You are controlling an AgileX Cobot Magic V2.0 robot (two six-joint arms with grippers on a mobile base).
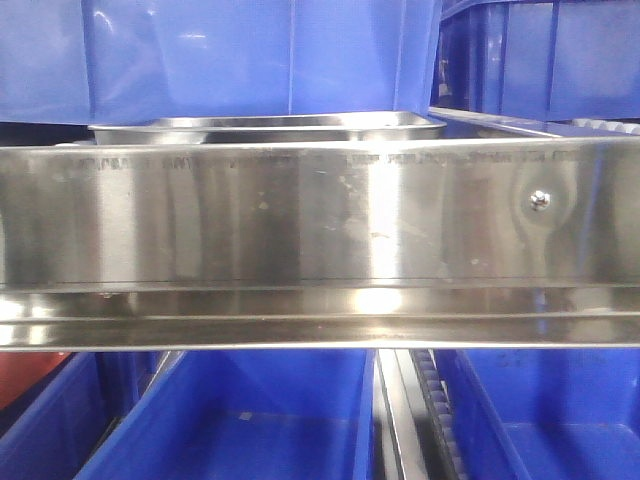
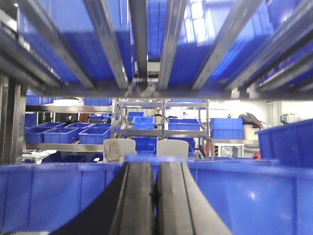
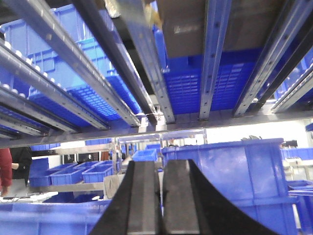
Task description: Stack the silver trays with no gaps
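In the front view a silver tray [image 1: 270,127] rests on the shelf, just behind the broad steel front panel; only its out-turned rim and upper edge show, so I cannot tell whether more than one lies there. Neither gripper appears in that view. In the left wrist view my left gripper [image 2: 156,169] is shut with nothing between its black fingers [image 2: 139,196], pointing over blue bins below the shelf rails. In the right wrist view my right gripper [image 3: 160,169] is likewise shut and empty, its fingers [image 3: 178,196] aimed under the shelf rails. No tray shows in either wrist view.
The steel shelf front panel [image 1: 300,215] with a screw [image 1: 539,200] fills the middle of the front view. Blue bins [image 1: 250,55] stand behind the tray and below the shelf [image 1: 250,420]. Roller rails [image 3: 98,73] run overhead in both wrist views. A large blue bin [image 3: 244,171] stands ahead at right.
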